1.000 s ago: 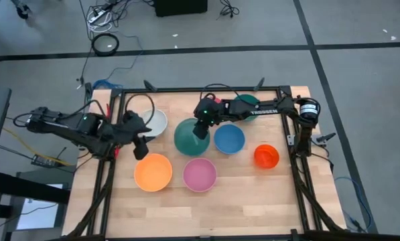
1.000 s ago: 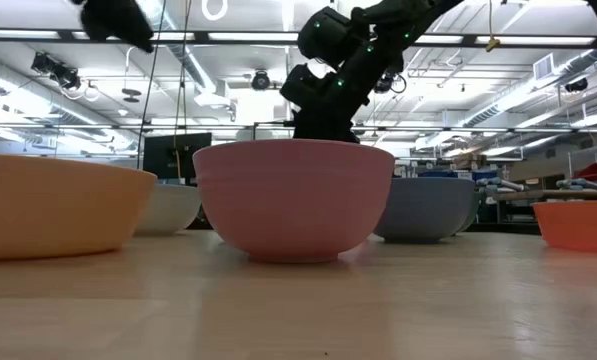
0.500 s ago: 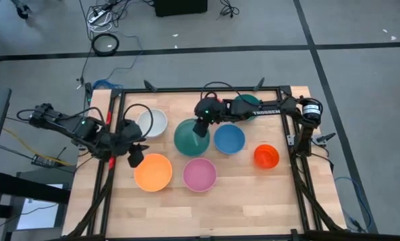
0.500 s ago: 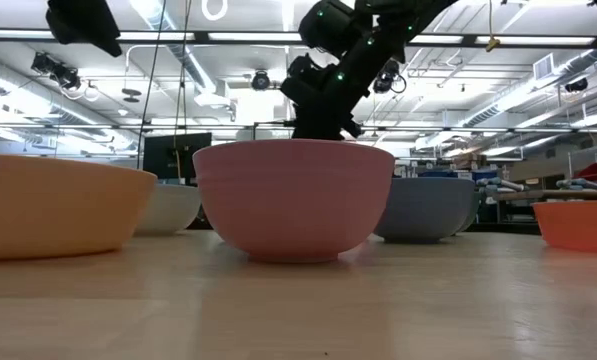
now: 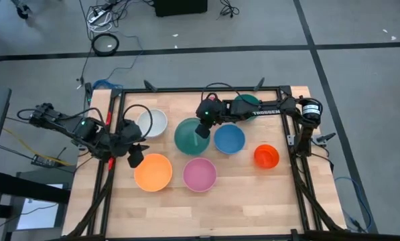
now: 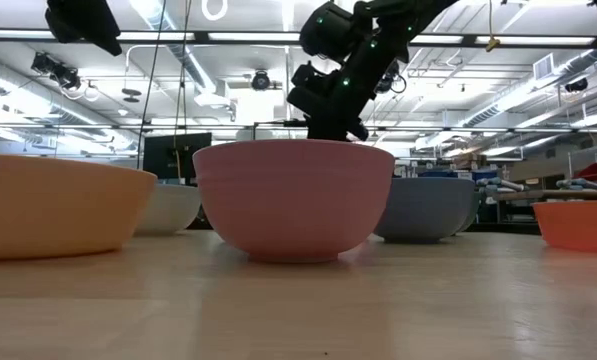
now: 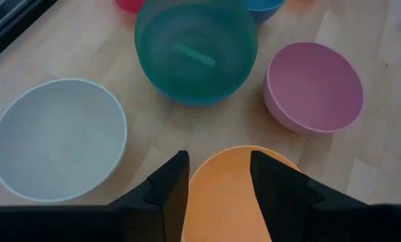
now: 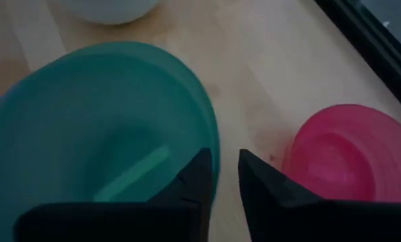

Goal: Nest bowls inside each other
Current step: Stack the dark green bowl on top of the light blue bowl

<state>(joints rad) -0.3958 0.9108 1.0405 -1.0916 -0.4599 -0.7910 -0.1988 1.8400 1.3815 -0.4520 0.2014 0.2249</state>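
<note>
A large green bowl (image 5: 188, 137) stands upright mid-table, and my right gripper (image 5: 201, 132) (image 8: 225, 176) is closing on its right rim. My left gripper (image 5: 134, 158) (image 7: 217, 176) hangs open over the left edge of the orange bowl (image 5: 153, 172), touching nothing. Around them stand a white bowl (image 5: 154, 122), a blue bowl (image 5: 229, 138), a pink bowl (image 5: 200, 175) and a small orange-red bowl (image 5: 267, 155). A second green bowl (image 5: 246, 102) lies partly hidden under the right arm. In the low view the pink bowl (image 6: 293, 200) hides the large green one. My right gripper is closing on the large green bowl's rim (image 8: 215, 156) on the side toward the blue bowl. One finger (image 8: 195, 183) stands inside the bowl and the other (image 8: 262, 187) outside, closing on the thin wall between them. The fingers slant down from the far right. The bowl is upright.
The table's metal frame (image 5: 112, 134) runs along its left, far and right edges. Bare wood (image 5: 206, 214) lies along the near side. The blue bowl sits close beside the large green bowl's rim.
My left gripper has swung away from the white bowl toward the table's near left, ending over the orange bowl's left edge, and then kept still. My right gripper has stayed at the green bowl's rim, turning slightly. No bowl has moved.
</note>
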